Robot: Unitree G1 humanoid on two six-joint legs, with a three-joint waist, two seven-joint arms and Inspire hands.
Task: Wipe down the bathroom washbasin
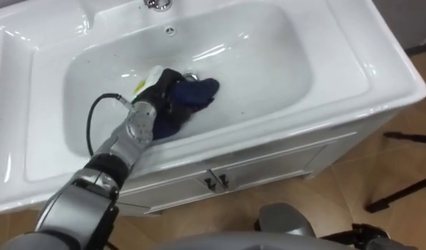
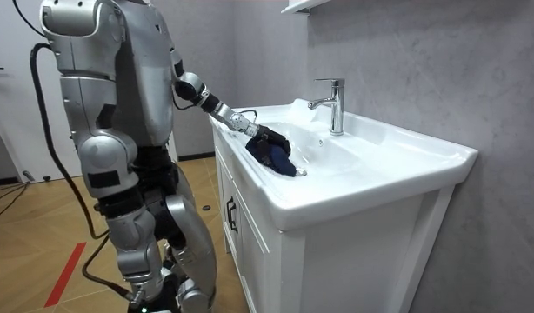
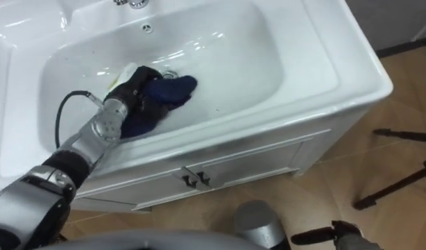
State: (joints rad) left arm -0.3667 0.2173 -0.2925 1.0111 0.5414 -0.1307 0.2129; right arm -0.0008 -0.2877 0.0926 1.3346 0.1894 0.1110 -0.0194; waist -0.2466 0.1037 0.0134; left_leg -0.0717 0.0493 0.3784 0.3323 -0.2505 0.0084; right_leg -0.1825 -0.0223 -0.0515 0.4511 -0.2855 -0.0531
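Note:
A white basin (image 1: 268, 62) is set in a white vanity top. A dark blue cloth (image 1: 198, 94) lies bunched on the basin floor, just beside the drain (image 1: 191, 74). My left hand (image 1: 164, 89) reaches in from the lower left and rests on the cloth's left part with its fingers curled into the fabric. In the room view I stand close at the vanity's front, with that hand (image 2: 260, 135) stretched out over the cloth (image 2: 280, 158) in the bowl.
The chrome faucet (image 2: 334, 104) stands at the basin's back rim, with an overflow hole (image 1: 170, 30) below it. Cabinet doors with dark handles (image 1: 216, 182) sit under the rim. Dark stand legs (image 1: 400, 191) lie on the wooden floor to the right.

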